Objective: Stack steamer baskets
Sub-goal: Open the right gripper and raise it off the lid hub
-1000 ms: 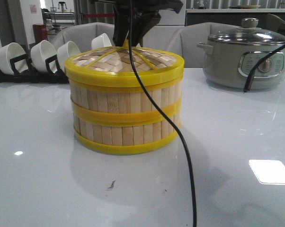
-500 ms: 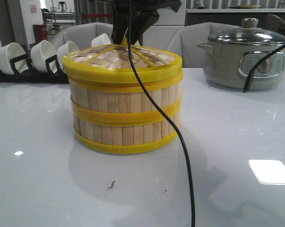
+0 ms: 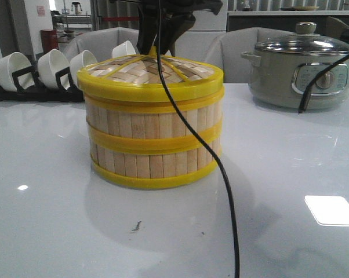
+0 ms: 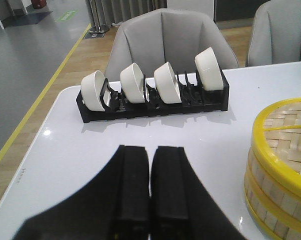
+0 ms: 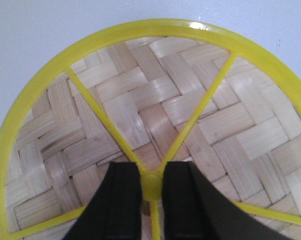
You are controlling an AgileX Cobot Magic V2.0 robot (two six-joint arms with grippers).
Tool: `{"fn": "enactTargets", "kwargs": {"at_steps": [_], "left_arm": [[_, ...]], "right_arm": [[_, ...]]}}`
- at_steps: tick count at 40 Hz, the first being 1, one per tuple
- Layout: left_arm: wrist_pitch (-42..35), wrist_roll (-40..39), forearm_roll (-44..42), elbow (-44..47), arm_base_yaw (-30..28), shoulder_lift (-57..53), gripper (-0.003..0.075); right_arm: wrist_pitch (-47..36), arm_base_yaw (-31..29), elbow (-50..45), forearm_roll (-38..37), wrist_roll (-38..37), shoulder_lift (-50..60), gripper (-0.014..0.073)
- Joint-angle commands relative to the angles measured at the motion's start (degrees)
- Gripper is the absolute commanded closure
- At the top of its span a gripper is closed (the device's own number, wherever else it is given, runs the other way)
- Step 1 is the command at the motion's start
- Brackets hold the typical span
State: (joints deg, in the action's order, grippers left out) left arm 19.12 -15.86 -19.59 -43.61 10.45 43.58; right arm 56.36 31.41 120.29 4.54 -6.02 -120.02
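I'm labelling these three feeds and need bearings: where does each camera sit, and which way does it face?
Front view: low, looking forward over the table at the lid on the steamer baskets; right gripper above.
Left wrist view: above the table, facing the cup rack; closed left gripper shows.
Right wrist view: straight down on the lid; fingers flank its knob.
All three share the lid.
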Motion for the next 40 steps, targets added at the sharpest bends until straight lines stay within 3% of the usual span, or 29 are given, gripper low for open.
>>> {"fn": "enactTargets", "kwargs": {"at_steps": [1, 21, 31, 40], "left_arm": [[-4.13, -0.05, -0.06, -1.63, -0.1, -0.08, 0.0634], [-4.13, -0.05, -0.06, -1.63, -0.1, -0.08, 0.0634], [-4.13, -0.05, -0.06, -1.63, -0.1, -0.08, 0.0634], [-4.13, -0.05, -0.06, -1.63, -0.1, -0.08, 0.0634]], "right_arm": [[-3.03, -0.15, 2.24, -0.57, 0.71, 3.56, 0.0461], [-2.4, -0.15, 2.24, -1.44, 0.71, 3.56, 0.0454], [-2.35, -0.15, 2.24, -1.44, 0.71, 3.56, 0.0251], [-2.4, -0.15, 2.24, -1.44, 0.71, 3.56, 0.0239]]}}
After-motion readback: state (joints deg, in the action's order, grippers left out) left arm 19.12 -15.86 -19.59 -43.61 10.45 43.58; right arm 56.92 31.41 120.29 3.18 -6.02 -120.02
